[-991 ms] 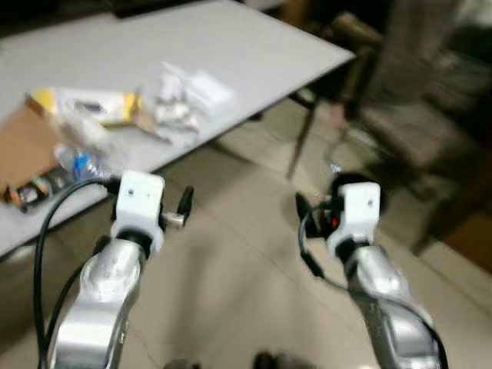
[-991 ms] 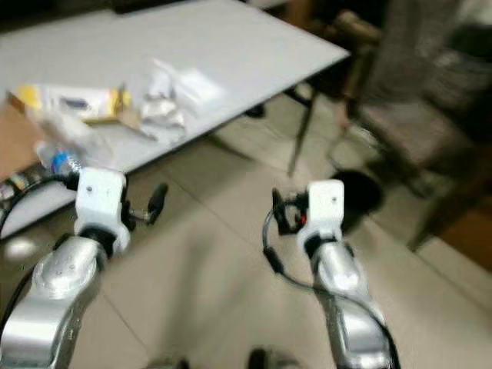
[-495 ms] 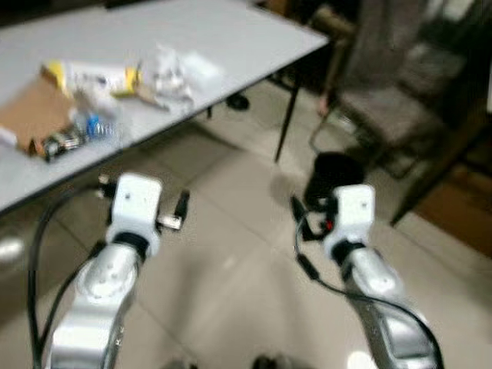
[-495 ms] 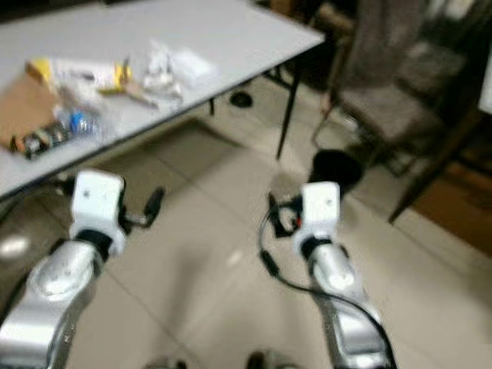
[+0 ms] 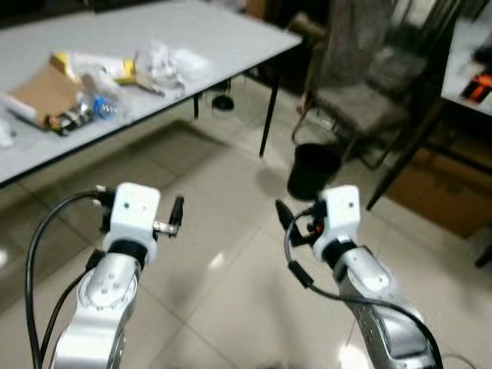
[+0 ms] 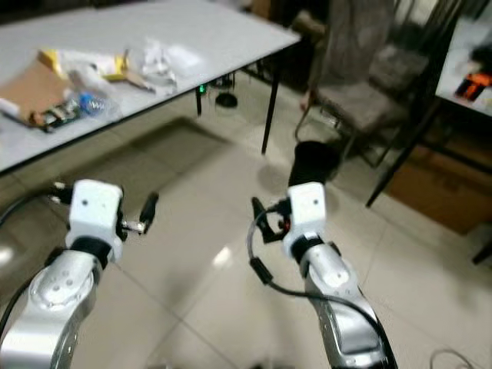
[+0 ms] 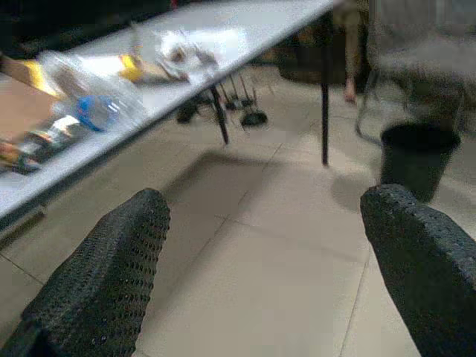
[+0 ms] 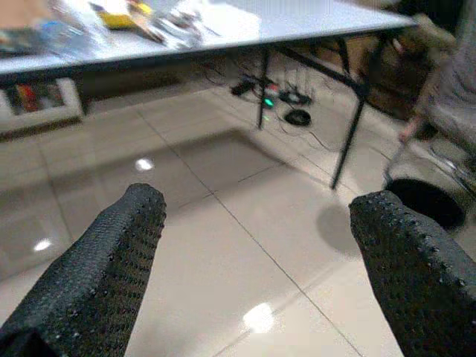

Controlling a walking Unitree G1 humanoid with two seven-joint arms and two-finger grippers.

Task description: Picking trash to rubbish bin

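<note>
Left eye view is showing me the trash (image 5: pixel 115 69) lying in a loose pile on the grey tabletop (image 5: pixel 231 34) off to my left: cardboard, a crushed plastic bottle (image 5: pixel 96 104), yellow wrappers and crumpled white paper. Nearer me, the left tool (image 7: pixel 260 275) is hanging released over the tiled floor (image 5: pixel 215 261), its fingers wide apart and carrying nothing. To its right, the right tool (image 8: pixel 260 275) is likewise spread and empty above the tiles. Further right, the black rubbish bin (image 5: pixel 311 169) is standing on the floor past the tabletop's leg, just in front of a chair (image 5: pixel 361 100). I am judging this as the approach step: I should be turning left and closing squarely on the tabletop edge, then bringing the left tool level over one light piece before clenching.
</note>
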